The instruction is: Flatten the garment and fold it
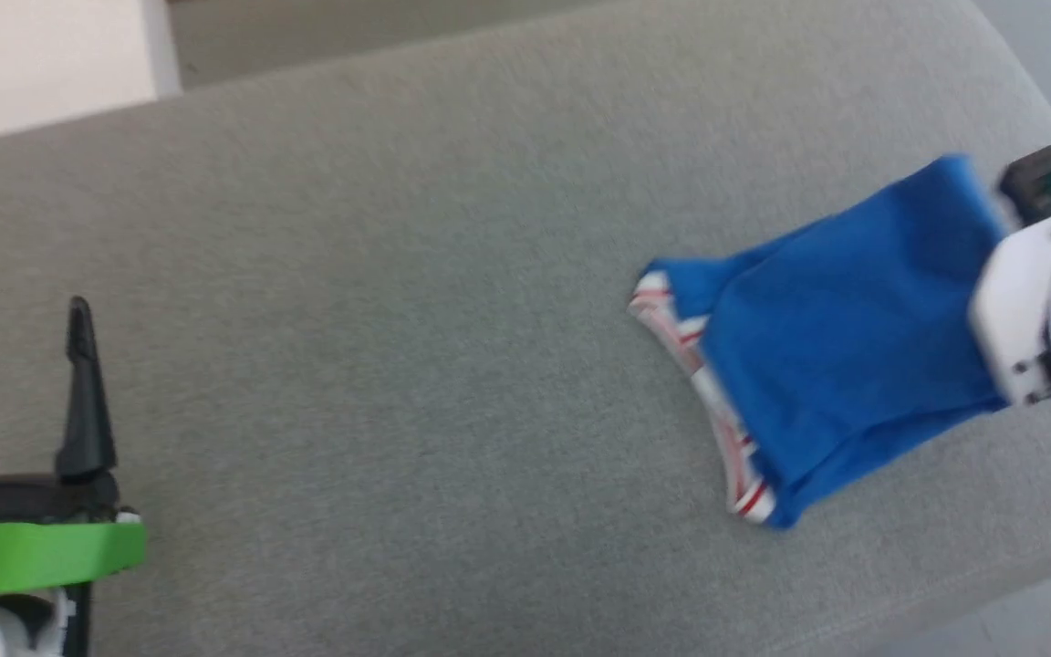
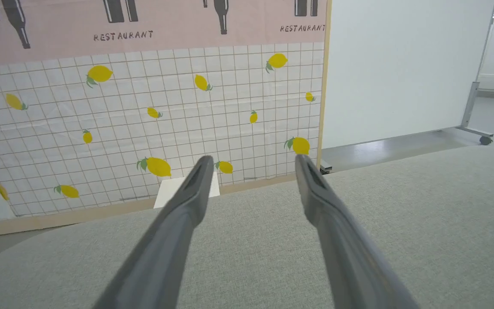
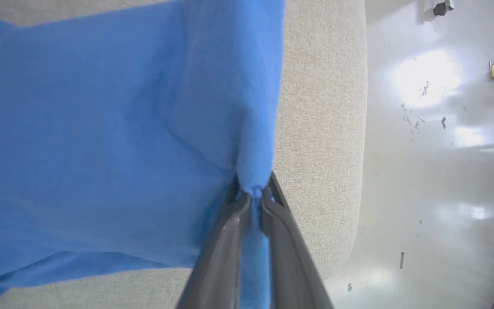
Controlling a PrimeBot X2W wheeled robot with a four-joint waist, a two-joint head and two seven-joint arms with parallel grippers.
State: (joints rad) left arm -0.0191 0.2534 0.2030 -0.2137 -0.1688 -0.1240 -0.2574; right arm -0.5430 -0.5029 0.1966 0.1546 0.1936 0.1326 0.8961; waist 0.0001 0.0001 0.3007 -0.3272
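Shirt (image 1: 836, 356): blue, on the right part of the grey surface (image 1: 416, 347) in the head view, near its right edge.
Shirt's trim (image 1: 681, 333): a red-and-white striped hem along the shirt's left end, lying on the surface and facing the middle of it.
Shirt's shape: bunched and folded over itself; the blue cloth runs from the striped hem up and to the right towards the right arm.
Right pincer (image 3: 253, 191): clenched on a small fold at the edge of the blue cloth (image 3: 101, 150); in the right wrist view the two dark fingers press together with the cloth nipped between their tips.
Shirt relative to right pincer: the cloth fans out ahead of the tips and to their left in that view, with a strip of bare surface and then the pale floor (image 3: 435, 171) on the other side.
Right arm's white wrist (image 1: 1027, 301): at the shirt's right end in the head view, blurred.
Left pincer (image 1: 26, 319): released and empty, fingers spread, at the lower left of the head view, well apart from the shirt.
Left pincer's outlook (image 2: 252, 161): fingers point across bare grey surface towards a lemon-patterned wall panel (image 2: 144, 116) and a white board (image 2: 401, 73).
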